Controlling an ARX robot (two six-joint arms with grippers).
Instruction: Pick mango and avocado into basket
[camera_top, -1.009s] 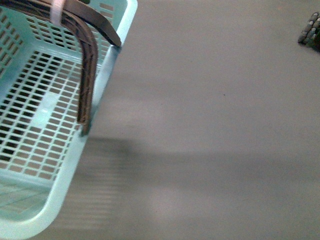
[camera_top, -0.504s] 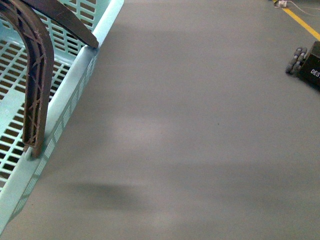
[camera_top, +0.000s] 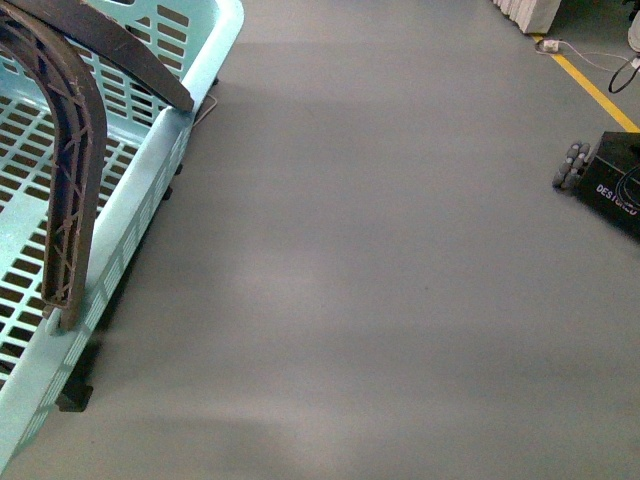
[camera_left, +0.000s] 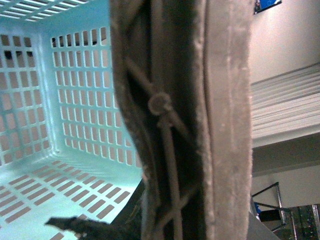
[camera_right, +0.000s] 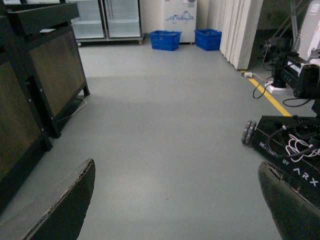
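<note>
Here: turquoise basket at the robot's left, bare grey floor beyond.
Right fingers (camera_right: 60, 205): dark, rounded, with worn pale edges, spread wide with only floor between them. The state of the left fingers cannot be told, since the left wrist view is filled by a swing handle (camera_left: 200, 120), grey-brown, rough, ribbed with cross-bracing. Basket (camera_top: 135, 225): light turquoise plastic, smooth rim, slotted lattice walls and bottom, at the left edge of the front view, with curved handles lying across its rim. Floor (camera_top: 380, 260): smooth, matt grey. Farther right is a black wheeled base (camera_top: 610, 185) with grey rollers, near a yellow floor line (camera_top: 590, 88). Farthest, in the right wrist view: dark wooden cabinets (camera_right: 50, 70), two blue crates (camera_right: 165, 40), white upright panels (camera_right: 242, 30).
</note>
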